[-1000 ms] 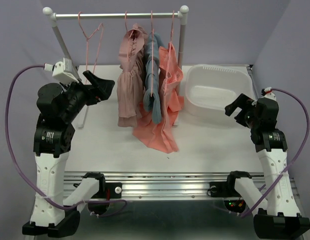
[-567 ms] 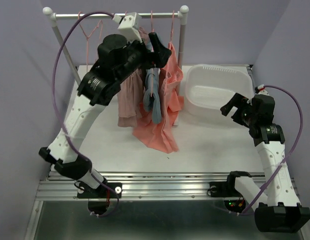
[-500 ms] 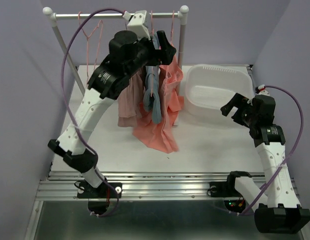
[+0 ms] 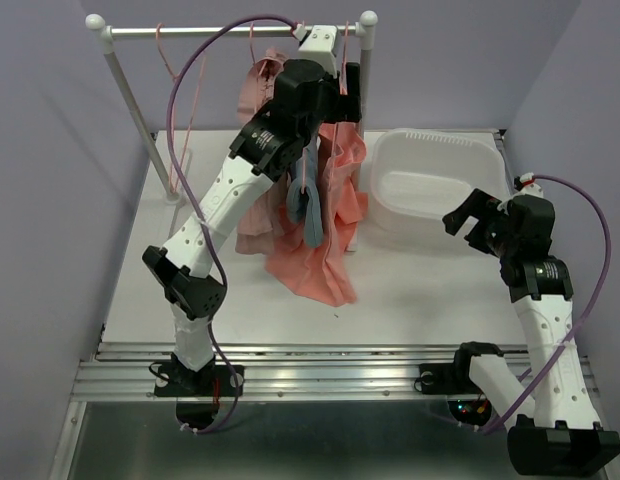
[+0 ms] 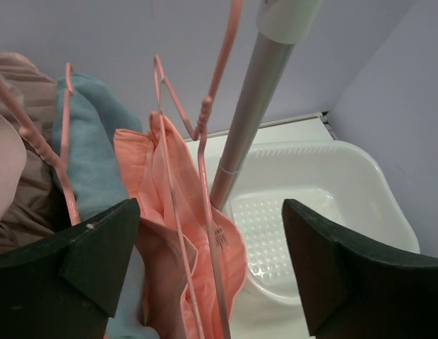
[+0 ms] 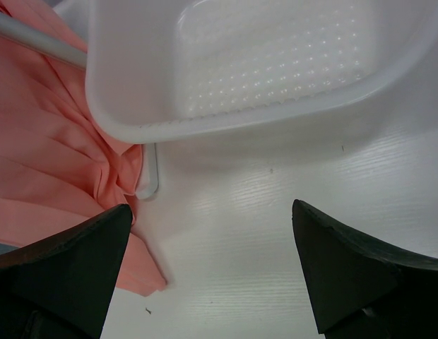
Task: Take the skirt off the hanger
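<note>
Dark fingers (image 6: 56, 275) of the right gripper (image 6: 211, 205) stand wide apart at 7 and 5 o'clock above the white table (image 6: 275, 183). A white dimpled basin (image 6: 134, 127) fills 12 o'clock. Coral skirt (image 6: 42, 141) folds spill in from 9 o'clock, just beside the basin. A grey pole (image 6: 28, 32) crosses at 10.

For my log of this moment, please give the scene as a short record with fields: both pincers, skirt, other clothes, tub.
left pincer: open, raised by the rail, near the pink hanger, gripping nothing
right pincer: open, well above the table, beside the tub
skirt: coral, on its hanger, lower part on the table
other clothes: blue garment and dusty pink garment, left of the skirt
tub: white, empty
task: skirt not yet removed
</note>
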Action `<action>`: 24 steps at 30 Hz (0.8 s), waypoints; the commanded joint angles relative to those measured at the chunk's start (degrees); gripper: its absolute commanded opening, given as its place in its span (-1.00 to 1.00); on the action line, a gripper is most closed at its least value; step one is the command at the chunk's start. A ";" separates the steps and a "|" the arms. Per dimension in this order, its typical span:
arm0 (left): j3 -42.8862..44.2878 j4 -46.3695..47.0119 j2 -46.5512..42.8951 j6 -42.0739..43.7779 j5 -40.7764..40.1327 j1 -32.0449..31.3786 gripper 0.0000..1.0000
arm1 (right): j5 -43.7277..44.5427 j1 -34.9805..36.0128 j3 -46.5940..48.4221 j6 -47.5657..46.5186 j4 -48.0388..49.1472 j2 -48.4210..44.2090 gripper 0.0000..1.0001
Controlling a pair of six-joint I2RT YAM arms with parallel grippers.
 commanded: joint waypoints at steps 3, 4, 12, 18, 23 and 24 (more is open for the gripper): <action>3.33 6.02 1.48 3.42 -5.12 -0.32 0.63 | 0.81 -0.20 -0.32 -1.04 2.30 -1.13 1.00; 3.41 6.29 1.83 3.95 -4.85 -0.32 0.63 | 0.90 -0.20 -0.23 -1.04 2.21 -1.04 1.00; 4.03 7.70 3.68 4.13 -3.62 -0.32 0.24 | 0.81 -0.20 -0.32 -1.22 2.39 -1.04 1.00; 3.50 8.23 4.12 5.01 -5.03 -0.32 -0.20 | 1.34 -0.20 -0.14 -1.13 2.39 -1.48 1.00; 3.33 8.32 4.47 5.01 -4.85 -0.32 -0.77 | 1.34 -0.20 -0.05 -1.22 2.39 -1.83 1.00; 3.24 8.58 4.38 5.01 -4.68 -0.32 -0.97 | 1.51 -0.20 -0.05 -1.22 2.39 -1.92 1.00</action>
